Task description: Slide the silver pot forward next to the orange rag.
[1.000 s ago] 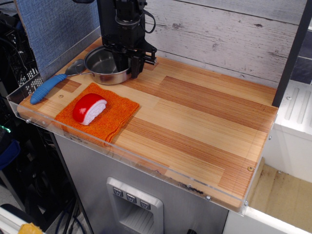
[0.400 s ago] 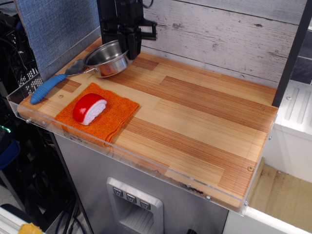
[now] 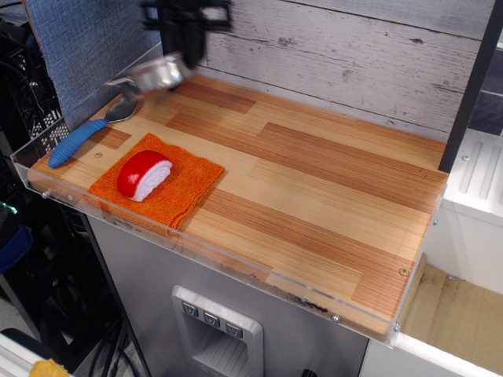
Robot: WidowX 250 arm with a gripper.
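Note:
The silver pot (image 3: 155, 74) hangs tilted in the air at the back left, above the wooden table, blurred by motion. My black gripper (image 3: 187, 53) is shut on the pot's right rim and holds it up; most of the arm is cut off by the top edge. The orange rag (image 3: 160, 184) lies flat at the front left of the table, well in front of the pot.
A red-and-white toy sushi piece (image 3: 145, 174) sits on the rag. A blue-handled metal spoon (image 3: 82, 137) lies at the left edge below the pot. A clear acrylic lip (image 3: 212, 253) runs along the table's front. A grey plank wall (image 3: 354, 55) stands behind.
The gripper has lifted the pot off the table and carried it up and to the left, tilting it. The rag, sushi and spoon have not moved.

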